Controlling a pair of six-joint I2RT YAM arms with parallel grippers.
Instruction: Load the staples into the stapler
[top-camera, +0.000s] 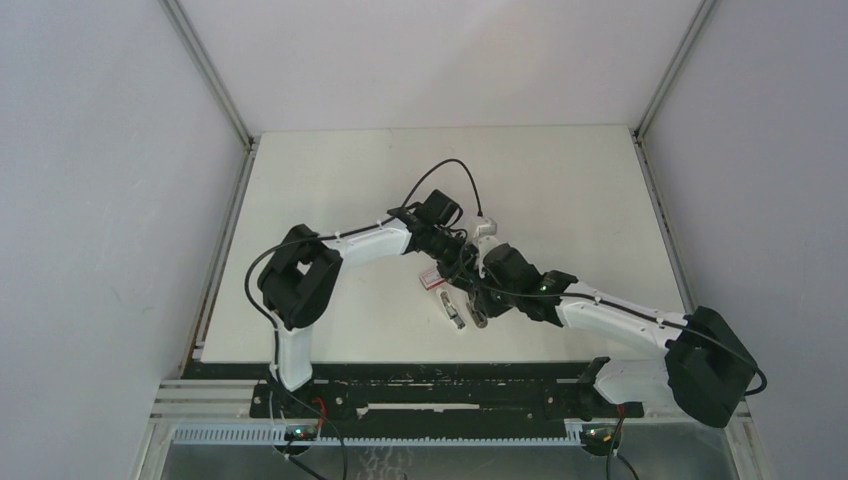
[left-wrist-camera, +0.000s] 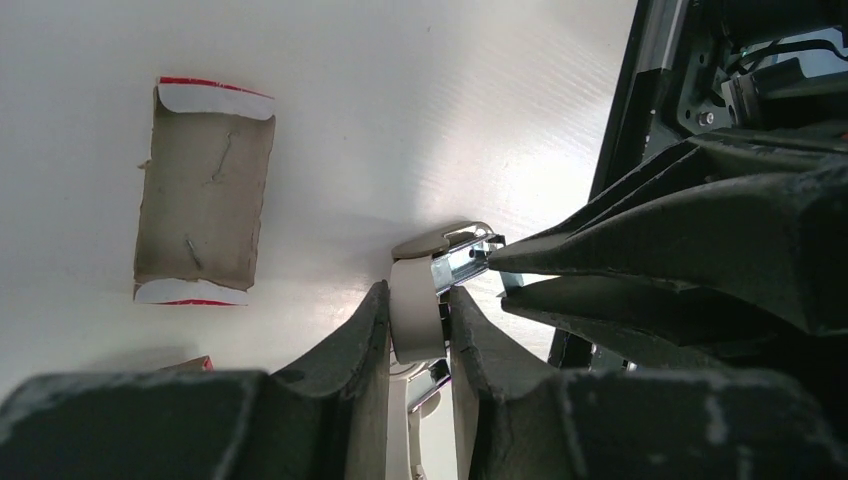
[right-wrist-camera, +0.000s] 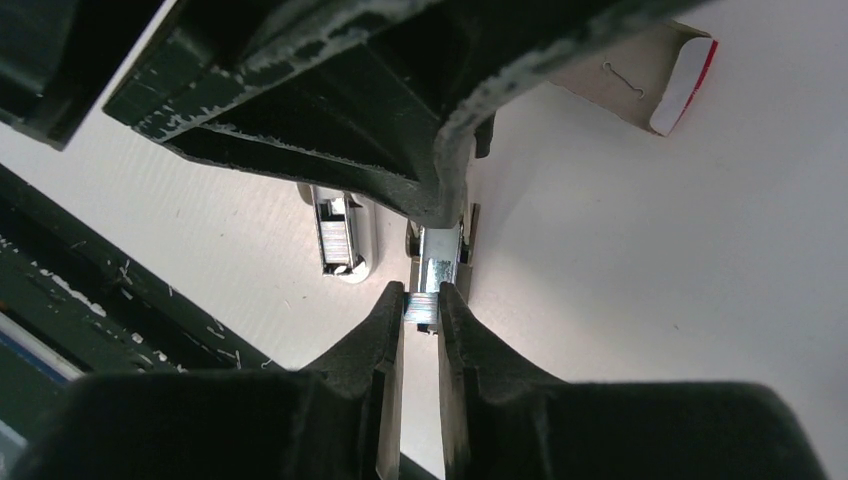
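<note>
here, the right end effector (right-wrist-camera: 422, 296) is nearly closed, its two black fingertips pinching the staples (right-wrist-camera: 422, 310), a short silvery strip, at the mouth of the stapler's bright metal channel. the left end effector (left-wrist-camera: 418, 312) is clamped just as narrowly on the stapler (left-wrist-camera: 410, 275), gripping its beige part from both sides and holding it above the white bench (left-wrist-camera: 400, 100) at mid-table. the two sets of fingers meet tip to tip, and from the right wrist the left fingers hide most of the stapler. a small chrome piece (right-wrist-camera: 340, 235) lies on the bench just beside the stapler. a little further off lies an opened cardboard box sleeve (left-wrist-camera: 205, 205), brown inside with red-and-white edges, two loose staples on it.
</note>
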